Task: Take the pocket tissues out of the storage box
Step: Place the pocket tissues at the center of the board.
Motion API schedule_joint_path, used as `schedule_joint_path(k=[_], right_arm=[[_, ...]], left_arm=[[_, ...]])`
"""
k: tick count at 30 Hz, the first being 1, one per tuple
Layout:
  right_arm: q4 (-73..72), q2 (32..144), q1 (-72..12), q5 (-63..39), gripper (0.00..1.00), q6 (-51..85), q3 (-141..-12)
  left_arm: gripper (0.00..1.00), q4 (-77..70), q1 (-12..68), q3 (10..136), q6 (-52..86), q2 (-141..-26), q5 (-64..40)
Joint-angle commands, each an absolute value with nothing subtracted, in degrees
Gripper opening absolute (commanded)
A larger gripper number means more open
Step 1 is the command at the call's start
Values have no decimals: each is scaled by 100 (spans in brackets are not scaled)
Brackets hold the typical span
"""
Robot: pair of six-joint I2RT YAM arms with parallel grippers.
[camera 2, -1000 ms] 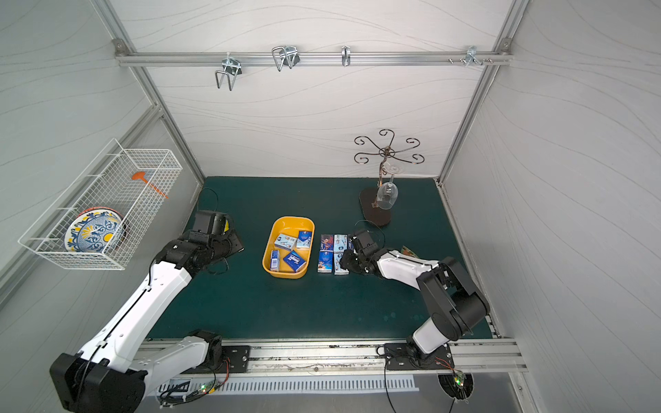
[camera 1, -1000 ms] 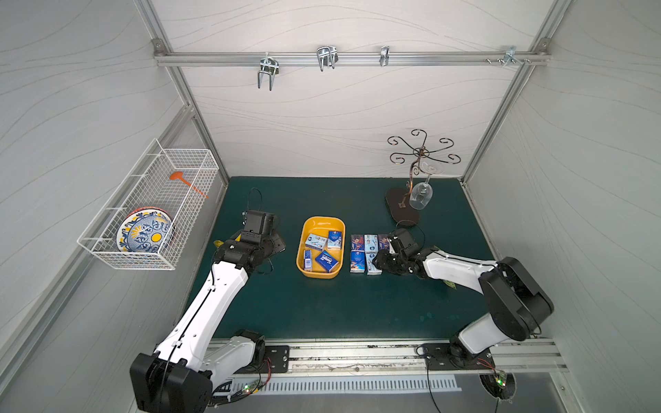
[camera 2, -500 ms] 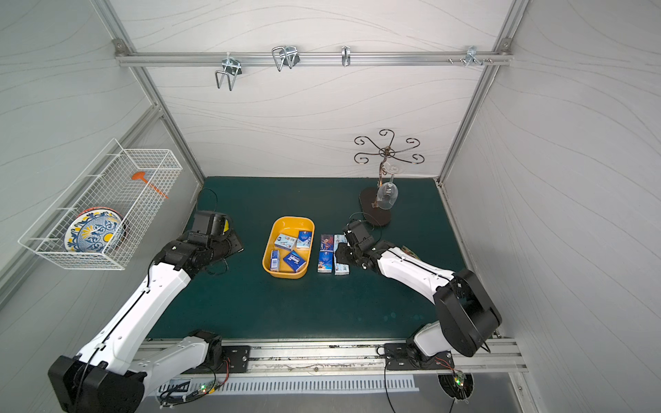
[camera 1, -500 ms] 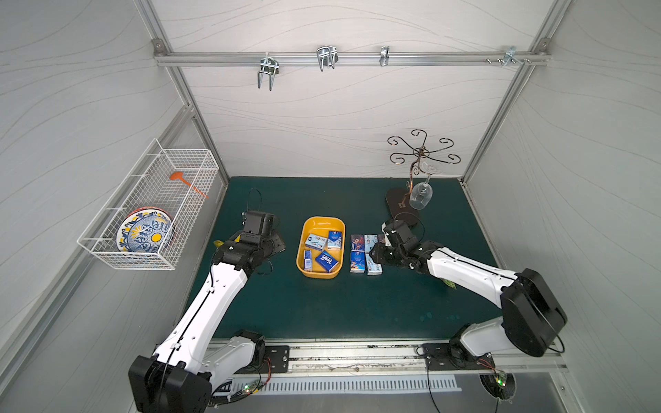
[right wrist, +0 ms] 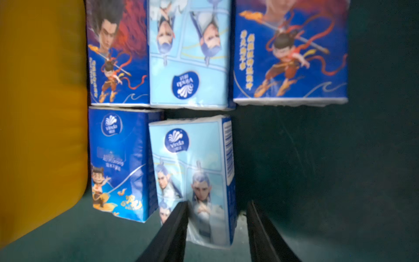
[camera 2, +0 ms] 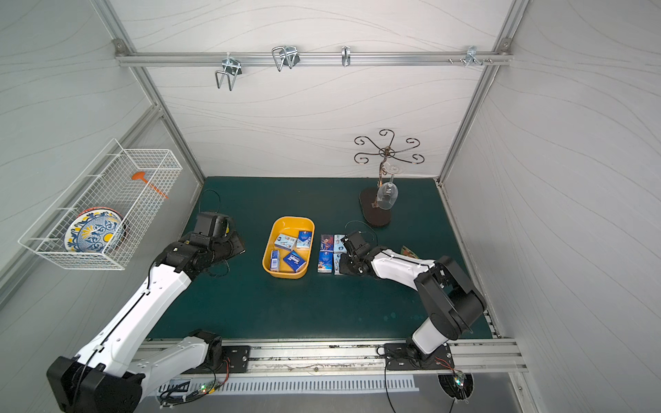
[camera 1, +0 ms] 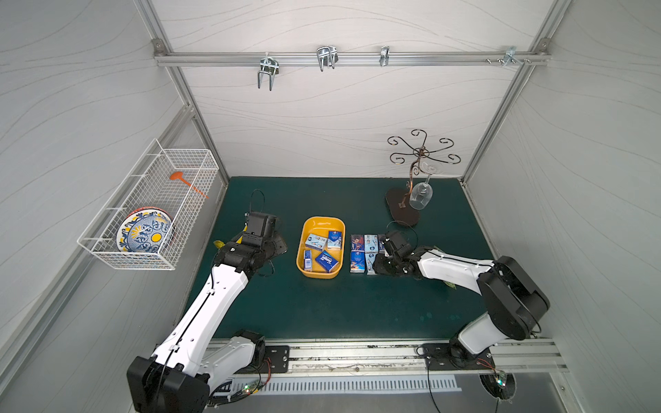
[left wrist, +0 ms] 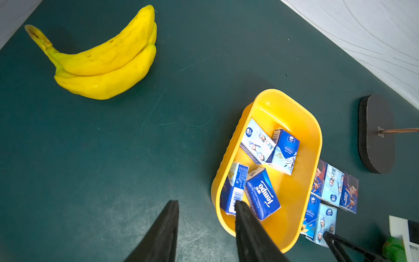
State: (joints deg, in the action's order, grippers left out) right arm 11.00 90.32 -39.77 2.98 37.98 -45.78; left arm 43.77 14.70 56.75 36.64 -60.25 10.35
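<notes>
Right jaws are low at the near end of a light-blue packet (right wrist: 204,172), lower middle of the right wrist frame. They are apart, one tip over its face and the other just off its edge, and I see no clamp on it. Left jaws are apart with nothing between them, lower centre of the left wrist frame, by the near corner of the storage box (left wrist: 267,99).

Five pocket tissues (camera 1: 357,260) lie flat on the worktop (camera 1: 322,304) in two rows just right of the box, centre of both top views. Four more lie in the box, two in its near half and two in its far half.

My read on handling: light, soft, film-wrapped and probably slick, so they'll squash and can slip. I'd pinch across the narrow width at mid-body, not at corners or end seals.

The packet on edge (left wrist: 234,188) against the box wall looks easiest, clamped across its thickness. The dark-blue Tempo packet (left wrist: 261,195) leans beside it and may shift. The two flat ones (left wrist: 257,141) farther in need a tip worked under.

The box looks light and could slide.
</notes>
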Motion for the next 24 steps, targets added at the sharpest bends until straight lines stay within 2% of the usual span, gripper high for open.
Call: schedule_joint_path(k=[1, 10, 20, 24], right_arm=[[865, 9201, -3981, 259, 46, 3943, -4491], [804, 9107, -3982, 277, 45, 4176, -4483], [1383, 8301, -3995, 391, 51, 3931, -4929], [1656, 8363, -4086, 375, 52, 3602, -5361]], left_arm=[[45, 4342, 1485, 5731, 3630, -5964, 1116], [45, 4368, 1483, 5739, 3595, -5934, 1177], [45, 4359, 1485, 5757, 3604, -5932, 1176], [45, 4351, 1485, 5766, 3611, -5945, 1178]])
